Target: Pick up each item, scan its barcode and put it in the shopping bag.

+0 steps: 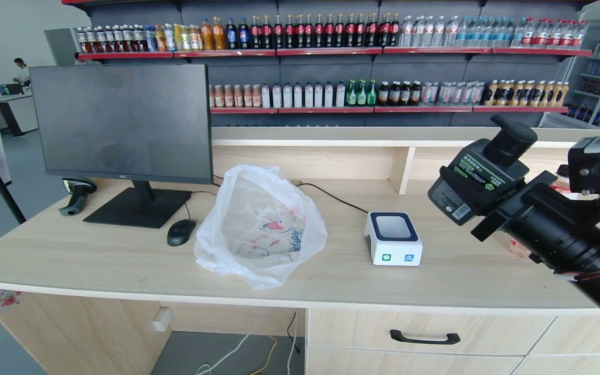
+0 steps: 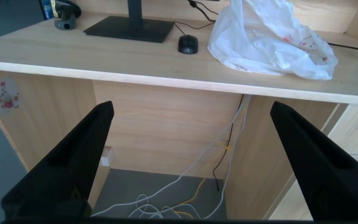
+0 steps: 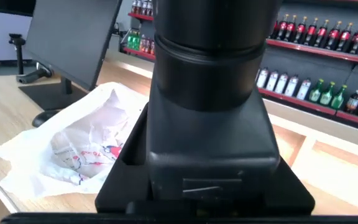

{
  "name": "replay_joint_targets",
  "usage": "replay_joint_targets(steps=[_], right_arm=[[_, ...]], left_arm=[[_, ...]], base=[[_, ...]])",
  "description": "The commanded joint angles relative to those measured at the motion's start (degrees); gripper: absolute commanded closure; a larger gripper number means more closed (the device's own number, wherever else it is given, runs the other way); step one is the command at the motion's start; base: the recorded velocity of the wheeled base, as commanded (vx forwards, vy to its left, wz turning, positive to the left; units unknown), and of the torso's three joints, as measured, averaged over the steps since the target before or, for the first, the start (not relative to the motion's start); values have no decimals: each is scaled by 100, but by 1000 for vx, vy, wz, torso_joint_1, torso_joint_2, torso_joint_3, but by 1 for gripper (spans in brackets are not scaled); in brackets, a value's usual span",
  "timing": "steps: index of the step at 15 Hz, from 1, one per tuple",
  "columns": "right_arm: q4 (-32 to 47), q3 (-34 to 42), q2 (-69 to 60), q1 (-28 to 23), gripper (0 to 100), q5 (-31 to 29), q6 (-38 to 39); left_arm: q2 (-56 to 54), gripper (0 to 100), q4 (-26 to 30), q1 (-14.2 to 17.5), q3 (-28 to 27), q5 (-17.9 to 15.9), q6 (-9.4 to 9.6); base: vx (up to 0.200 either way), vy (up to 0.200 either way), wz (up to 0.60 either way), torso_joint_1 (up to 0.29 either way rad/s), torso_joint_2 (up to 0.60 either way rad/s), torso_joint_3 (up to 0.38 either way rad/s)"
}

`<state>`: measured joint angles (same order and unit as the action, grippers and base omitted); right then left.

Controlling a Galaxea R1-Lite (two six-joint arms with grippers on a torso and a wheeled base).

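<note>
- The right claw is clamped on a black bottle with a black cap, held tilted in the air above the worktop, up at about 2 o'clock from the white barcode scanner
- The bottle's label, barcode included, faces the head camera, not the scanner's window
- The shopping bag slumps on the worktop at 9 o'clock from the scanner, its mouth loosely open, something printed already inside
- The left claw hangs below the worktop's front edge, fingers wide apart, holding nothing
- Step in hand, as I judge it: the scan
- The next move calls for carrying the bottle towards 8 o'clock and turning it so the barcode looks down into the window; only then to the bag
- A computer mouse lies at 9 o'clock from the bag, beside the monitor
</note>
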<state>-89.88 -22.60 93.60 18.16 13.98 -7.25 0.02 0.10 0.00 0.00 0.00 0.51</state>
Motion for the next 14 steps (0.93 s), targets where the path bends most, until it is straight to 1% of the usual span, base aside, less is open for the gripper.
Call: replay_joint_targets(steps=[1, 5, 10, 13, 14], right_arm=[[-12, 133, -61, -32, 100, -27, 22], [-12, 283, 123, -340, 100, -45, 31], [-12, 423, 150, -349, 100, -45, 49], [-12, 344, 150, -349, 100, -45, 49], [-12, 265, 150, -340, 100, -45, 49]], left_arm=[[-2, 0, -1, 0, 0, 0, -7], [-2, 0, -1, 0, 0, 0, -25], [-2, 0, -1, 0, 0, 0, -7], [-2, 0, -1, 0, 0, 0, -7], [-2, 0, -1, 0, 0, 0, 2]], base=[[0, 0, 0, 0, 0, 0], [0, 0, 0, 0, 0, 0], [0, 0, 0, 0, 0, 0], [0, 0, 0, 0, 0, 0], [200, 0, 0, 2, 2, -2]])
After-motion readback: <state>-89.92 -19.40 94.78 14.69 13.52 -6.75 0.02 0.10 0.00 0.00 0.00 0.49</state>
